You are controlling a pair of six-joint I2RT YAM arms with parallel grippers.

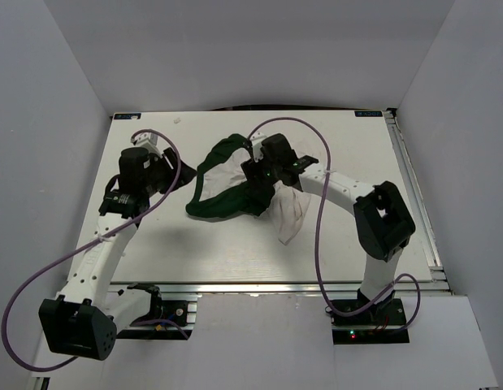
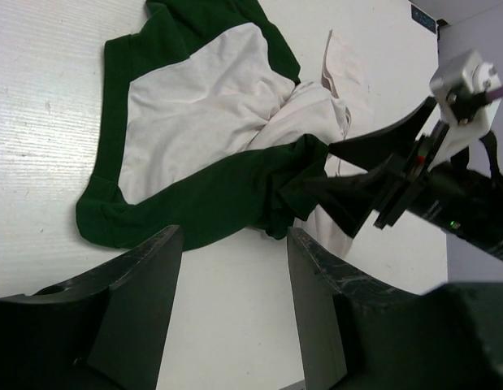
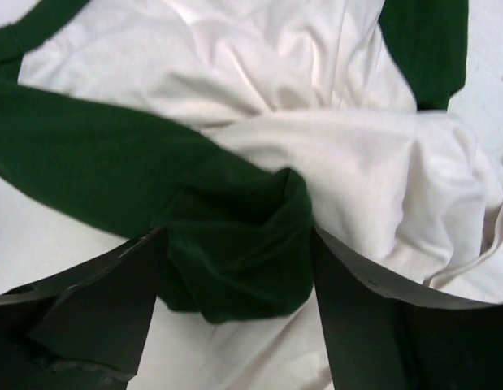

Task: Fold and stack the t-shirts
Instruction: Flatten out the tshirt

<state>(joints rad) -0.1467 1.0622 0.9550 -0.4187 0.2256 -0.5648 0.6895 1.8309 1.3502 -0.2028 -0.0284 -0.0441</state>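
White worktop (image 1: 194, 252), walled in on three sides, arms mounted at the near edge. One t-shirt (image 1: 227, 172) on it, lying mid-worktop and a little toward the far edge: white body, dark green sleeves and collar, not spread but rumpled, with a white tail of cloth trailing toward the near right. No print readable from here. No second shirt and no stack in sight. The right arm (image 1: 349, 191) reaches in from the right, over the shirt's middle. The left arm (image 1: 113, 227) stands over bare worktop toward the left edge, beside the shirt and clear of it. Right gripper (image 3: 239, 244): jaws apart, straddling a bunched fold of green sleeve (image 3: 235, 280) where it crosses the white body; the cloth fills the gap between the fingers, but I see no pinch. Left gripper (image 2: 233, 236): jaws apart, nothing between them, aimed across the worktop at the shirt's green collar. My reading: this is the very start of the task, the straightening-out before any fold. Next the right jaws need to close on that green bunch and lift it so the twist falls out. The left arm likely needs to take a hem or the other sleeve, so the shirt can be drawn flat between the two. Risk: grabbing two layers at once and dragging the whole heap.
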